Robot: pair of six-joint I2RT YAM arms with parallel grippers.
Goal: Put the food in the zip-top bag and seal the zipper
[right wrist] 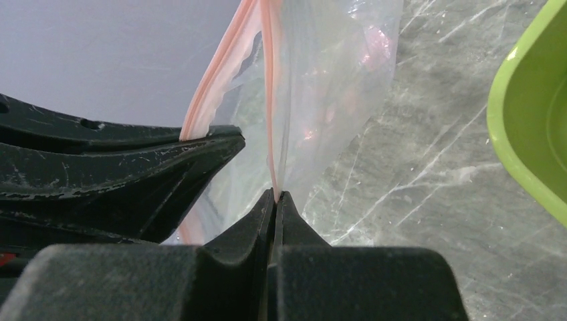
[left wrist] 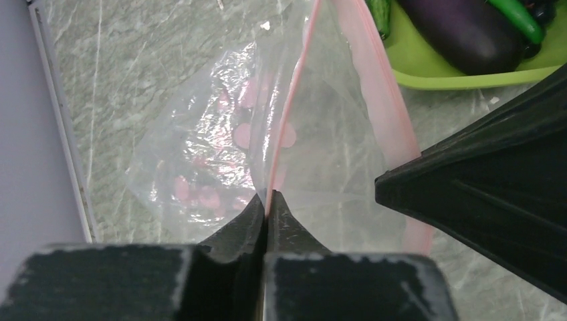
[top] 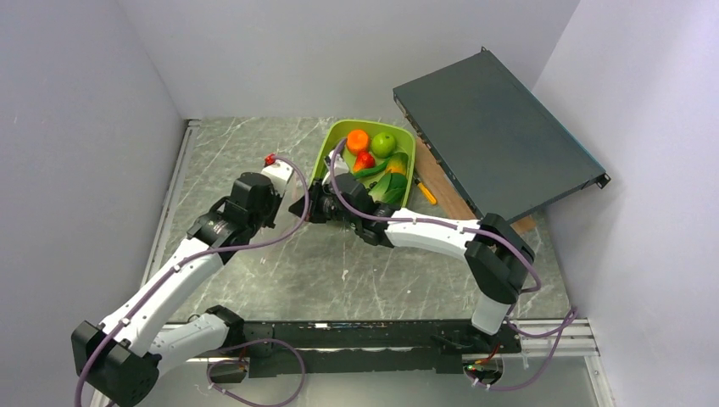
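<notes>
The clear zip-top bag (left wrist: pixel 200 154) hangs over the marble table with its mouth held apart. My left gripper (left wrist: pixel 267 198) is shut on one lip of the pink zipper (left wrist: pixel 292 93). My right gripper (right wrist: pixel 275 194) is shut on the other lip of the zipper (right wrist: pixel 269 87). From above, the two grippers (top: pixel 298 207) (top: pixel 316 205) meet tip to tip just left of the tray. The food lies in the lime-green tray (top: pixel 336 140): an orange (top: pixel 358 140), a green apple (top: pixel 383 144), a red pepper (top: pixel 365 159) and a purple eggplant (left wrist: pixel 468 33). I see no food inside the bag.
A dark flat metal box (top: pixel 500 140) leans at the back right over a wooden board (top: pixel 445 191). An orange-handled screwdriver (top: pixel 426 193) lies beside the tray. White walls close in on the left, back and right.
</notes>
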